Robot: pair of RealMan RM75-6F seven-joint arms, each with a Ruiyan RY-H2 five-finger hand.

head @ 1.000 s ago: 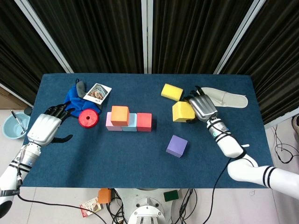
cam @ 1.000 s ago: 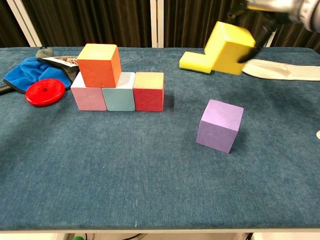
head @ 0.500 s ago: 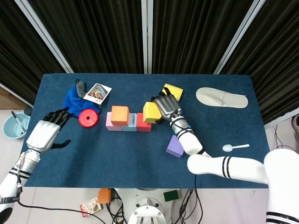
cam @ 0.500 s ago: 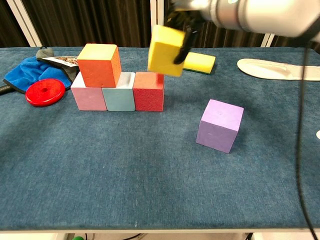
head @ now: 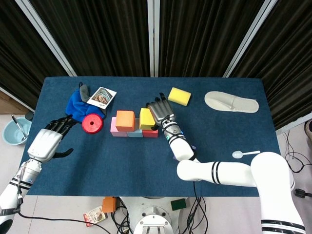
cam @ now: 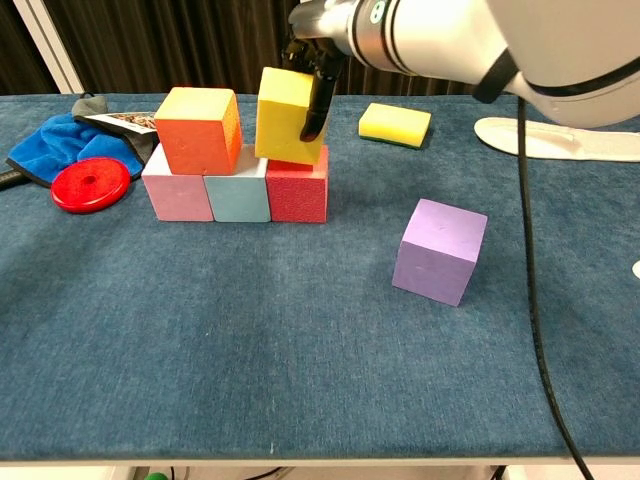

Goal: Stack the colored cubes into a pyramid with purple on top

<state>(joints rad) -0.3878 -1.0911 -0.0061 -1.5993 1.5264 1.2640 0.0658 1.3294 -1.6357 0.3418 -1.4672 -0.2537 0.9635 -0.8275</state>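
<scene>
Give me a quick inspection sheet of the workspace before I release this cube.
Surface: blue table cloth.
Job's things: pink cube, light blue cube and red cube in a row; orange cube on top; yellow cube held tilted over the row; purple cube apart.
Clutter: red disc, blue cloth, photo card, yellow sponge, slipper, spoon.
Hands: right hand grips yellow cube; left hand holds nothing.
Cables: black cable.
Surroundings: dark curtains.
</scene>
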